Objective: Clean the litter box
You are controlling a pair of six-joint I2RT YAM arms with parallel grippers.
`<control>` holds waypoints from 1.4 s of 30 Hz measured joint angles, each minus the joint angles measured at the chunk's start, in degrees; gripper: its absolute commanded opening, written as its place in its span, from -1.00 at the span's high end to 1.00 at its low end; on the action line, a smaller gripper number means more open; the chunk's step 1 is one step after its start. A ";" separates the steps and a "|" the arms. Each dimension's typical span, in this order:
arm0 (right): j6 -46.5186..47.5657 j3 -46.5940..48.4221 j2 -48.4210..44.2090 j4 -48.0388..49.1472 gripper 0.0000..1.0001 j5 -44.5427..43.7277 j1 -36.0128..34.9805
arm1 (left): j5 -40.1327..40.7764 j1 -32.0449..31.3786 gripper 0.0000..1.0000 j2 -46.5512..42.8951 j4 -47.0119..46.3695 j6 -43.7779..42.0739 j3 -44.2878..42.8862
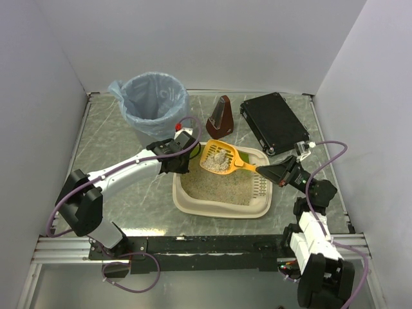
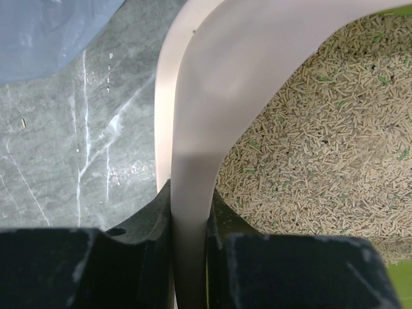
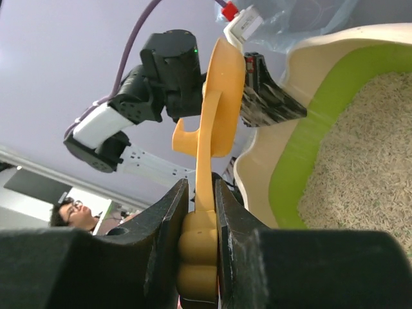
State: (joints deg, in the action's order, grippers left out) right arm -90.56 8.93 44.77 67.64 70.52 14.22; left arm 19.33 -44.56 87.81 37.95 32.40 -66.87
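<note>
Litter box [image 1: 222, 210] sits in the middle of the table [image 1: 109, 141] before the blue-lined bin [image 1: 151, 103], left gripper [image 1: 182, 161] pinched tight on its far left rim, right gripper [image 1: 267, 171] clamped on the handle of the orange scoop [image 1: 219, 159], loaded with litter above the box's far end.

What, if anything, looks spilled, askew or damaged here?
Nothing stands out: the cream rectangular plastic litter box sits flat, and the yellow plastic scoop holds its grey clump over the box.
</note>
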 measured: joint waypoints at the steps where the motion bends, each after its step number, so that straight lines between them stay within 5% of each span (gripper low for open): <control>1: 1.95 0.39 -1.18 -2.75 1.00 -0.07 0.02 | -0.02 0.00 0.99 0.07 0.00 0.04 0.00; 4: 6.80 1.46 -3.67 -10.32 1.00 -1.81 -0.83 | -0.09 0.00 0.98 0.11 -0.09 0.17 0.00; 18: 7.69 1.53 1.70 -13.62 1.00 -3.78 -1.92 | -0.17 0.00 0.99 0.11 0.00 0.31 0.02; 26: 24.50 6.19 -7.91 -36.76 1.00 -8.20 -4.79 | -0.22 0.00 0.98 0.11 0.02 0.44 0.09; 42: 20.90 4.90 -5.57 -33.03 1.00 -5.35 -3.08 | -0.22 0.00 0.98 -0.85 0.48 2.05 1.18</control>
State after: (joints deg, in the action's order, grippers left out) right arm -69.67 13.82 39.20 34.61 65.17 11.14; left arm 19.11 -44.56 86.96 38.44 34.46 -65.69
